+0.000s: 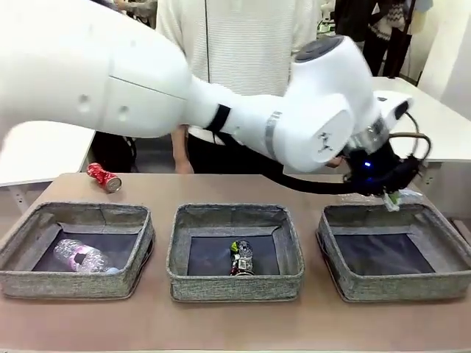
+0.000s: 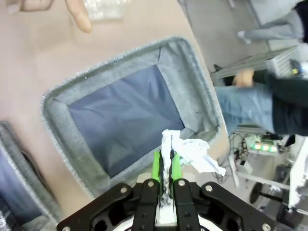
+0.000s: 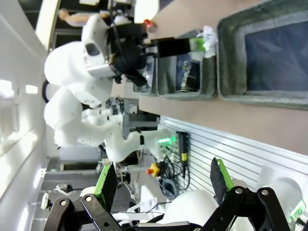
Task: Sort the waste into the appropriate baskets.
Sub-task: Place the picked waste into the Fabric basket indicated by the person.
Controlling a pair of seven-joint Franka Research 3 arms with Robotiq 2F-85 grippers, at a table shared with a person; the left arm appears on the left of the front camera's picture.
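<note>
— What has the left arm got hold of?
— The left gripper (image 2: 163,161) is pinched tight on the white paper wad (image 2: 192,153), and the crumpled paper sticks out past the green pads. That arm reaches right across the table (image 1: 235,323). The wad hangs above the right basket (image 1: 401,288).
— And the other one?
— The right gripper (image 3: 162,171) stands with its fingers wide apart, holding nothing, well away from the baskets.
— Where's the rest of the waste?
— A clear plastic bottle (image 1: 81,257) lies in the left basket (image 1: 73,283), and a dark can (image 1: 241,259) is in the middle basket (image 1: 235,287). A red can (image 1: 103,177) lies on its side on the table behind the left basket. A person (image 1: 235,44) stands at the far side.
</note>
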